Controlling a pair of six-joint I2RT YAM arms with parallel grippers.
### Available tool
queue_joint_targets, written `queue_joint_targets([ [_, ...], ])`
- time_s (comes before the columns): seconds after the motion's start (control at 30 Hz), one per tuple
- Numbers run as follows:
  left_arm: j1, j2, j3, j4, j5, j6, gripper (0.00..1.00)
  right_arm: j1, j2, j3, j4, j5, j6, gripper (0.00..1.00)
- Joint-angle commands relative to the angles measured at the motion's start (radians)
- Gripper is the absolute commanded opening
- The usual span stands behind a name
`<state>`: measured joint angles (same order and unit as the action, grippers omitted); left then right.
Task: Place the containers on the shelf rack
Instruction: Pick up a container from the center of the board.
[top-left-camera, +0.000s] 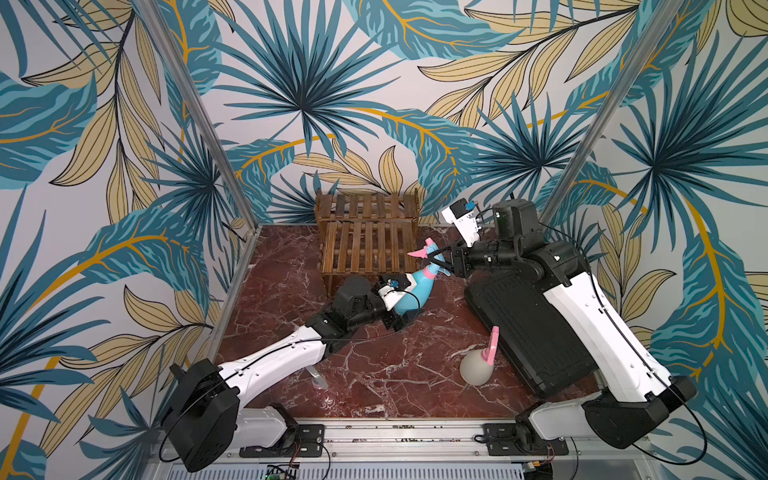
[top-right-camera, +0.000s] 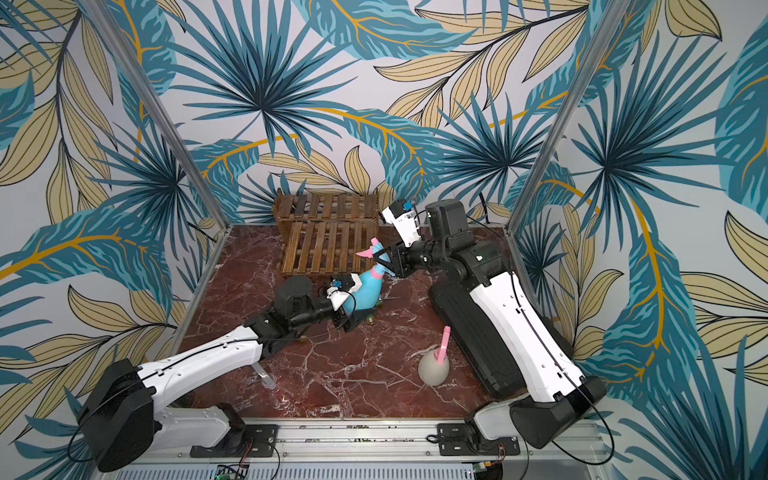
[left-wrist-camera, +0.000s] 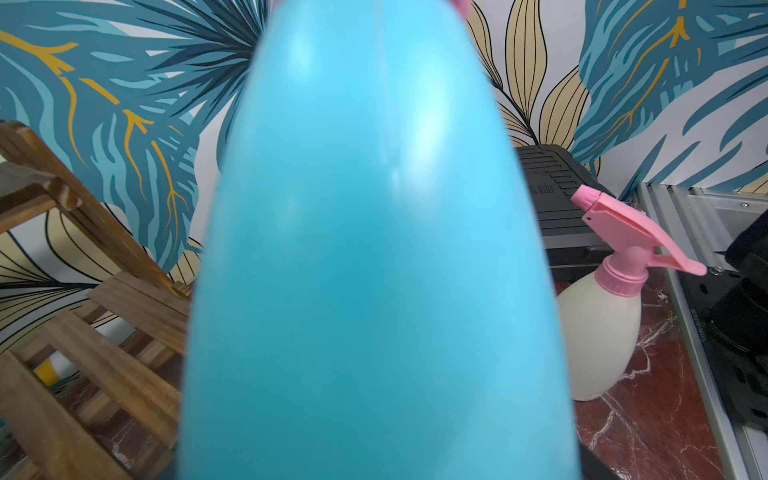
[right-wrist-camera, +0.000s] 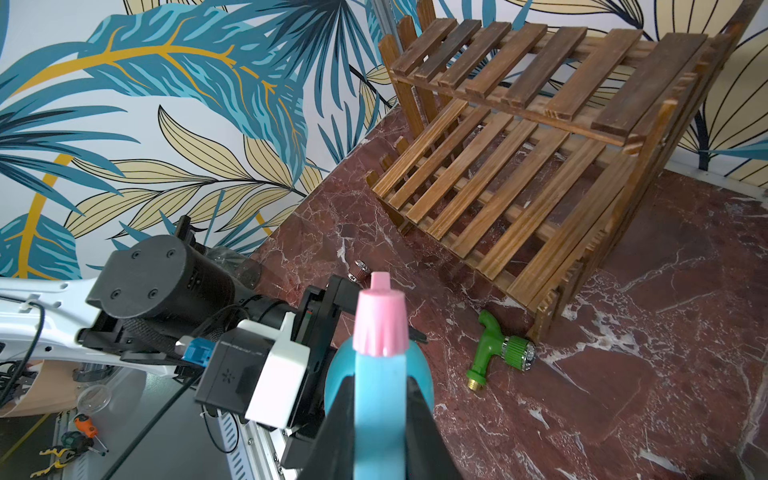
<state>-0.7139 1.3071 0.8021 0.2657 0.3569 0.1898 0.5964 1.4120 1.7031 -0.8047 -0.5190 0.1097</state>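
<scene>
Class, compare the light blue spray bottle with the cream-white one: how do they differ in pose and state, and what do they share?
The light blue bottle is tilted in front of the rack; the cream-white bottle stands upright beside the black case.
The right gripper has its jaws shut on the light blue bottle's sprayer head, with the left gripper at its belly; nothing touches the cream-white bottle.
Both are pear-shaped with pink sprayer parts.

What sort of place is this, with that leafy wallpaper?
Probably a robot test booth: leaf-print panels on metal posts enclose a marble-look tabletop, and the left arm and right arm are bolted to a rail.
</scene>
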Motion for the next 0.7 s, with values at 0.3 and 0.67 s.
queue_joint_targets([
  [0.3, -0.001, -0.026, -0.046, 0.146, -0.001, -0.209, 0.70, 0.000, -0.152, -0.169, 0.286, 0.075, 0.075, 0.63],
  [0.67, 0.002, -0.034, -0.059, 0.230, -0.004, -0.371, 0.68, 0.006, -0.269, -0.472, 0.761, 0.085, 0.320, 0.83],
])
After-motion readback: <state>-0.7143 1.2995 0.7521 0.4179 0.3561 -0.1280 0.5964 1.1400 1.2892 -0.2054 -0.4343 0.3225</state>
